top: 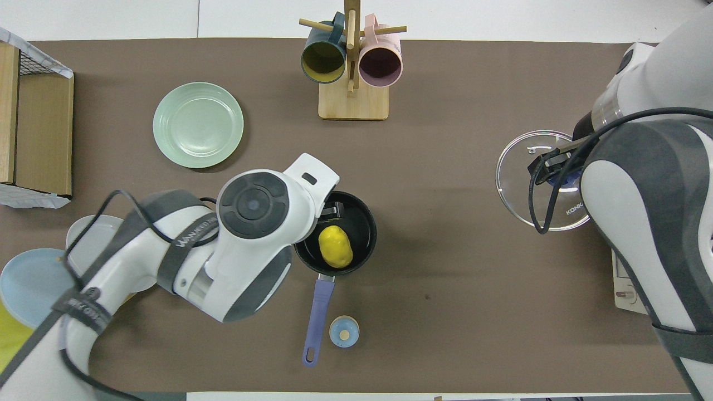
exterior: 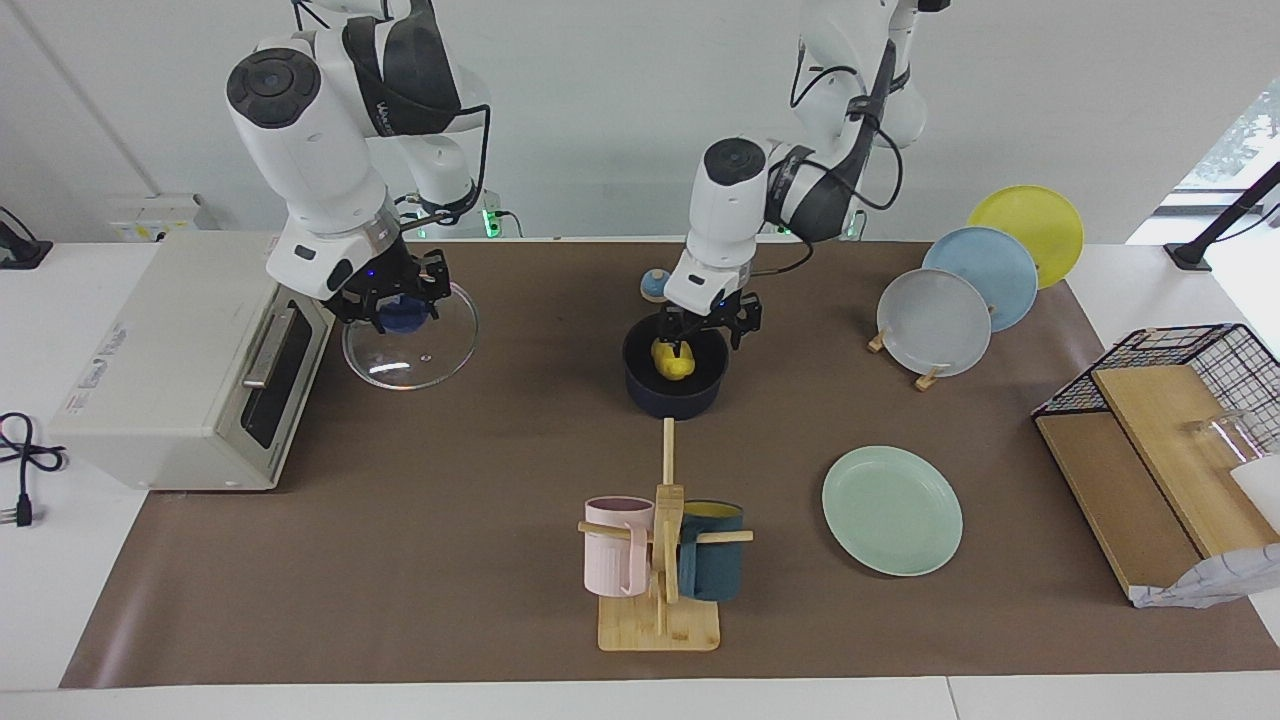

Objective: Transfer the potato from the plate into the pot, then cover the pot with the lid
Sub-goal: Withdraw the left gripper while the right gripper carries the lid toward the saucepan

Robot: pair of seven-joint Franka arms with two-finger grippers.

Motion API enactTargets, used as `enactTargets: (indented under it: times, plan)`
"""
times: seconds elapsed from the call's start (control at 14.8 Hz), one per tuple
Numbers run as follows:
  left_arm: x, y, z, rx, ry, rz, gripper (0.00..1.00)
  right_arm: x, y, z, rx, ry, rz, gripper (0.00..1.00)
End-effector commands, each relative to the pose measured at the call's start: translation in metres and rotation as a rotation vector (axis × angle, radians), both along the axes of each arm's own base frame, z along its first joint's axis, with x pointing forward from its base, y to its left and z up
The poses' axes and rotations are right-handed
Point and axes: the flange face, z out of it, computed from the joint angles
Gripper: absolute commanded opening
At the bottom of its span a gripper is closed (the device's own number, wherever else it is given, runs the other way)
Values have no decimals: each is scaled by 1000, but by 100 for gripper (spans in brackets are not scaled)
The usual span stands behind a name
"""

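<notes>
From overhead, pot [top: 365, 223] handle unhidden

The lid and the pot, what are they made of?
The lid looks like clear glass: the brown table shows through it, and light glints on it. Its knob looks like blue plastic. The pot is probably coated metal: dark blue, with a matte black inside.

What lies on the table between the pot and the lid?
Nothing: between the pot and the lid only bare brown mat shows, clearest in the overhead view.
</notes>
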Motion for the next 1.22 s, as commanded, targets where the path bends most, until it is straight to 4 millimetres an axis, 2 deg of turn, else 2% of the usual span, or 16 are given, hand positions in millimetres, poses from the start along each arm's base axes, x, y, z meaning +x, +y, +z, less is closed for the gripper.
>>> enactTargets:
  times: [0.0,0.07,0.2,0.27,0.34,0.41,0.47,0.54,0.68,0.81,0.88,1.15]
  plan:
    - [19,47,69,-46,60,-22,100,-3,4,3,-9,-15,-9,0]
    - [22,65,83,-63,71,-33,100,-2,12,5,-6,-31,-20,0]
    - [27,98,98,-70,83,-69,100,-6,67,5,34,-76,-5,0]
    - [31,116,101,-66,92,-93,100,-10,105,0,62,-89,-3,0]
    - [34,132,104,-65,96,-116,100,-18,155,-9,68,-100,-30,0]
    - [36,146,108,-66,97,-137,100,-27,192,-13,63,-109,-72,0]
    - [40,159,108,-68,101,-150,100,-37,233,-29,48,-103,-93,0]
    - [43,173,108,-69,102,-158,100,-40,260,-36,64,-134,-87,0]
    - [49,197,109,-72,101,-193,100,-49,285,-72,79,-147,-79,0]
    - [57,228,109,-77,96,-213,100,-63,315,-88,73,-137,-85,0]
    - [60,239,110,-79,89,-226,100,-67,321,-96,66,-127,-91,0]
    - [67,281,113,-82,71,-241,100,-72,319,-119,59,-115,-119,0]
